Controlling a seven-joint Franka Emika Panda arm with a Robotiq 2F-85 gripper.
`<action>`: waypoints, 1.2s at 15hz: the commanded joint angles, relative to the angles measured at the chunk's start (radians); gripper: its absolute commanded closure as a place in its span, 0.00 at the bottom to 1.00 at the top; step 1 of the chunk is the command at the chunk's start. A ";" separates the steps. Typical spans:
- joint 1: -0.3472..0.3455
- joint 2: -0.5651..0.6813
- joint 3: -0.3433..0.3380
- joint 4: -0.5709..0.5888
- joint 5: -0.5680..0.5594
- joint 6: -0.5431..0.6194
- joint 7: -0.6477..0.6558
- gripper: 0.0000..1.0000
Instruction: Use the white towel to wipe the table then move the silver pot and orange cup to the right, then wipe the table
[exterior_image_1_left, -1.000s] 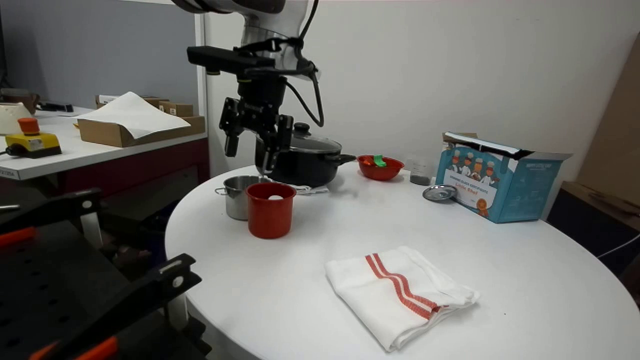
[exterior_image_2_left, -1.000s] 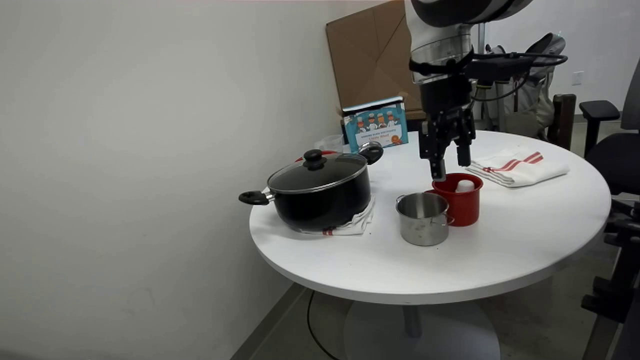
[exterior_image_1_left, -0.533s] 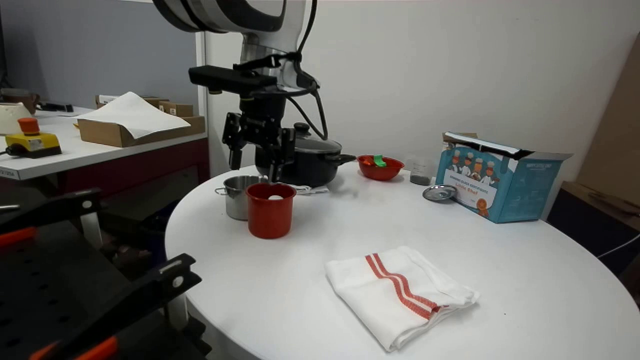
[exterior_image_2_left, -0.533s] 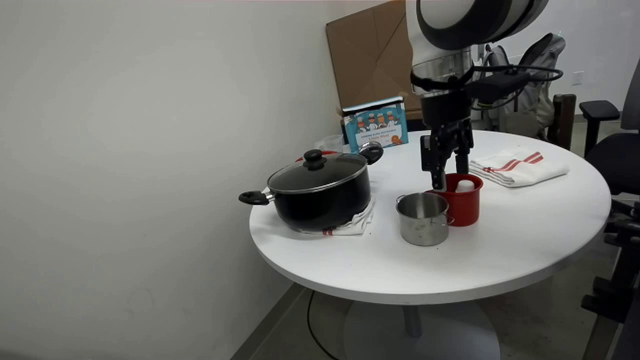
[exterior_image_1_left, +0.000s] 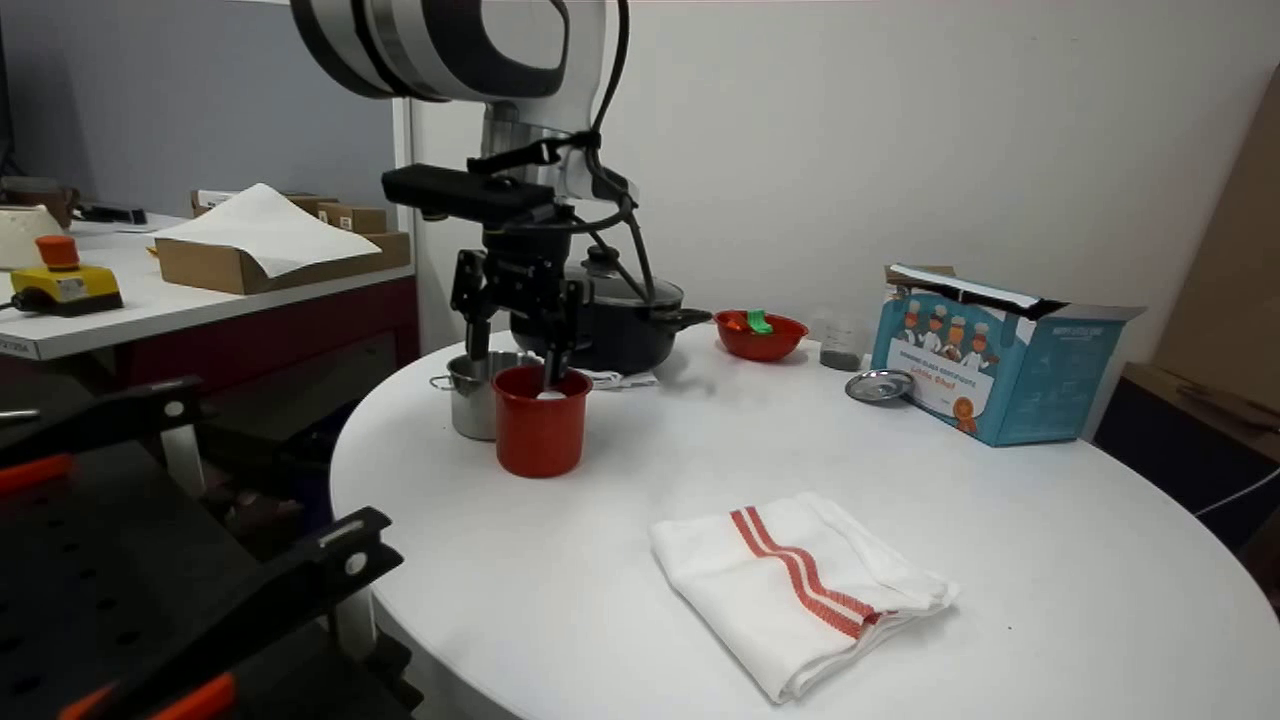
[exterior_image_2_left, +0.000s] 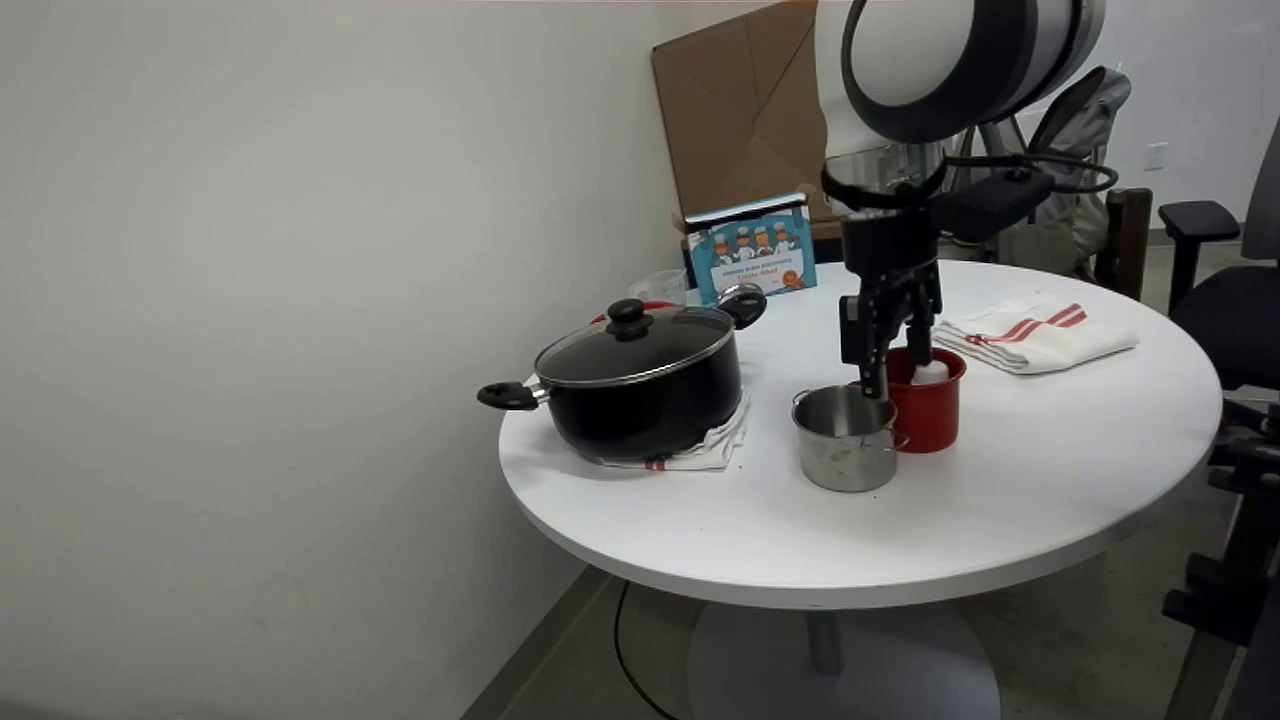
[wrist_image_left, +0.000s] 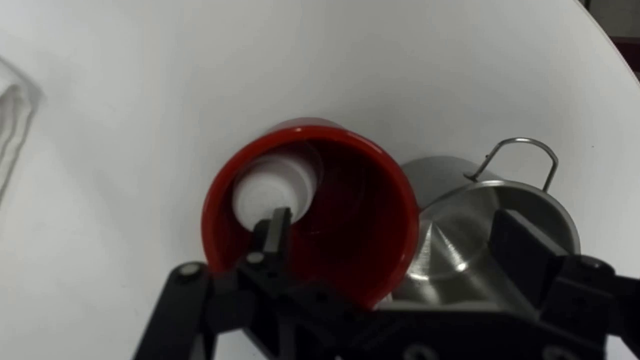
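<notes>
The orange cup stands upright on the white table with a small white object inside. The silver pot stands beside it; their rims look touching in the wrist view. My gripper is open and points down, straddling the adjoining walls. One finger is over or just inside the cup, near the white object; the other is over or inside the pot. How deep the fingertips sit I cannot tell. The white towel lies folded, apart from the gripper; its edge shows in the wrist view.
A black lidded pot stands on another striped cloth near the wall. A red bowl, a clear cup, a metal lid and a blue box line the back. The table's round edge is close to the silver pot.
My open gripper has come down from above to the rims of the orange cup and silver pot. The cup, pot and towel have not moved.
</notes>
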 joint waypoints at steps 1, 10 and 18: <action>0.040 0.029 -0.025 0.024 -0.036 0.026 0.053 0.00; 0.100 0.066 -0.052 0.077 -0.056 0.021 0.110 0.00; 0.116 0.120 -0.071 0.105 -0.067 0.022 0.130 0.26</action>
